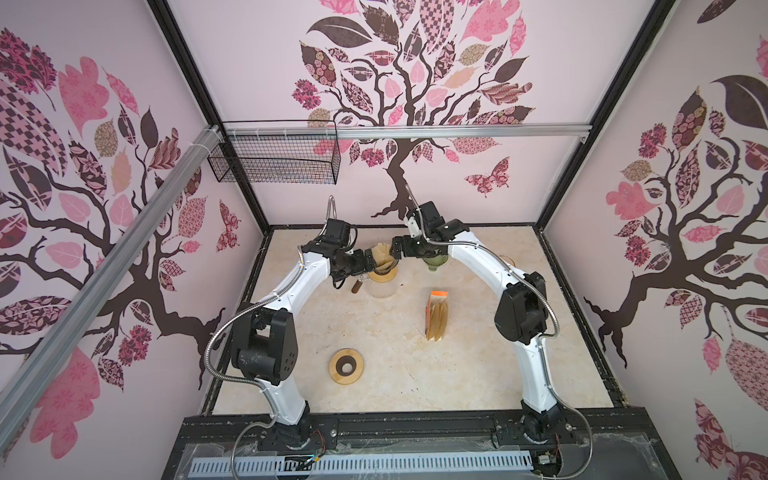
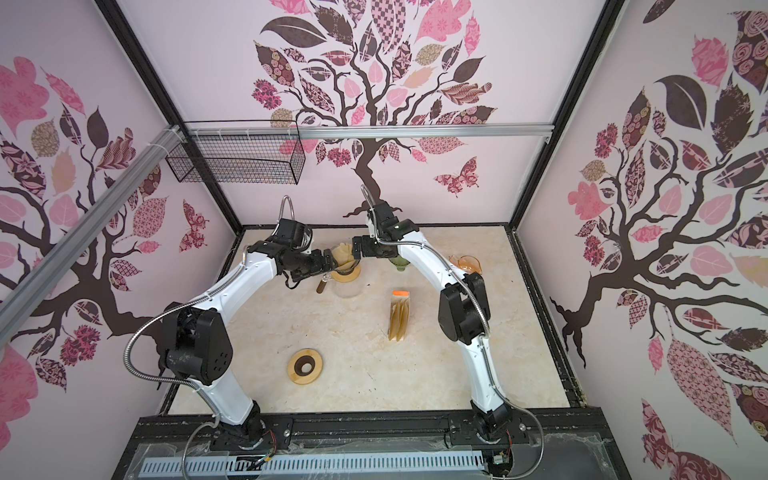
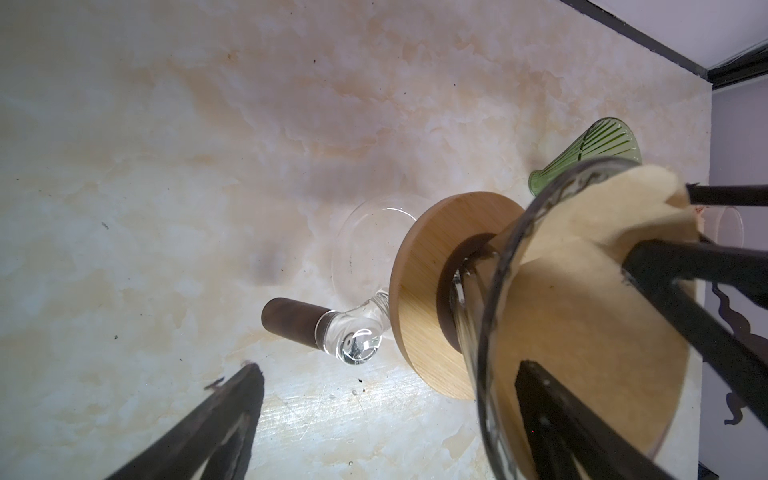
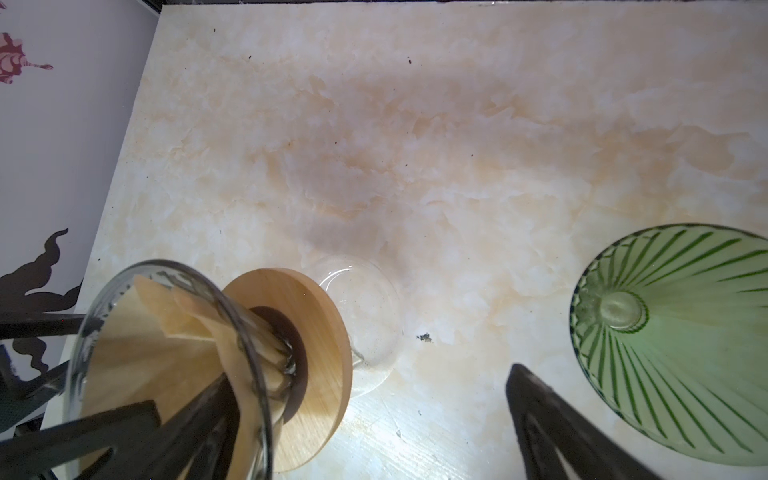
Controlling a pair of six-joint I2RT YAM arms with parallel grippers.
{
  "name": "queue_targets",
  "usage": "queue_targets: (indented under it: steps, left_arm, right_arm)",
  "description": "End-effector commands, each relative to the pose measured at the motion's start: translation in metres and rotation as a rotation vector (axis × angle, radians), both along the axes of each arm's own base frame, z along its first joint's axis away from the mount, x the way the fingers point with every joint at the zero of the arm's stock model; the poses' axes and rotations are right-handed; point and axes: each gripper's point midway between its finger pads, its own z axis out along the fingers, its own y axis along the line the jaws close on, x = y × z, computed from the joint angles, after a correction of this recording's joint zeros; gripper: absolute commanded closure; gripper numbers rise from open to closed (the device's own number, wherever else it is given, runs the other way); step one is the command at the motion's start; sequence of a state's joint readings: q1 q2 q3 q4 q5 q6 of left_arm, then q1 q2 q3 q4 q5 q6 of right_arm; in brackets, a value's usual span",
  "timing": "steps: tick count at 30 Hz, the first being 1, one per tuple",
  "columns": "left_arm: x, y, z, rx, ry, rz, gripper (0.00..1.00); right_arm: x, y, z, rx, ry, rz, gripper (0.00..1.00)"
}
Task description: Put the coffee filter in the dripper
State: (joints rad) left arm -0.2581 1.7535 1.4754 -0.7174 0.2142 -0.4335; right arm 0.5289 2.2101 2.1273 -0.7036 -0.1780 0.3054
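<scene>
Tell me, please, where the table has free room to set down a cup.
Free: the wide marble table front, between the wooden ring and the filter pack, and in front of that pack. Crowded: the back, where left end effector and right end effector meet at the glass dripper, green dripper beside.

"What else sat on the desk (image 1: 374,399)?"

"A wooden ring (image 1: 347,366) lay flat near the front, on its own. Farther back lay an orange-topped packet (image 1: 437,318) of brown papers, and beyond it a green ribbed glass cone (image 4: 673,332)."

"And higher up?"

"A wire basket (image 1: 274,160) hung from the rail (image 1: 457,132). An amber glass dish (image 2: 465,264) sat at the far right."
</scene>
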Motion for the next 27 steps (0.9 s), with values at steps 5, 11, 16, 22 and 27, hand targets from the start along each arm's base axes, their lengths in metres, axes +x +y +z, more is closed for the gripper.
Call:
queue_targets:
  steps: [5,11,16,22,27]
  left_arm:
    - [0.002,0.001,-0.015,0.033,0.032,-0.011,0.04]
    - [0.003,0.0,-0.017,0.041,0.036,-0.012,0.04]
    - [0.005,0.0,-0.015,0.041,0.031,-0.011,0.03]
    - [0.007,0.0,-0.016,0.043,0.033,-0.01,0.04]
    - [0.008,-0.001,-0.015,0.039,0.031,-0.011,0.04]
  right_arm:
    - [0.007,0.001,-0.012,-0.026,0.006,0.004,0.0]
    - [0.004,0.003,-0.009,-0.01,0.01,0.019,0.0]
    - [-0.002,0.011,0.018,0.061,-0.021,0.057,0.0]
    - [-0.008,0.01,0.035,0.077,-0.042,0.066,0.0]
    - [-0.011,0.005,0.038,0.069,-0.052,0.059,0.0]
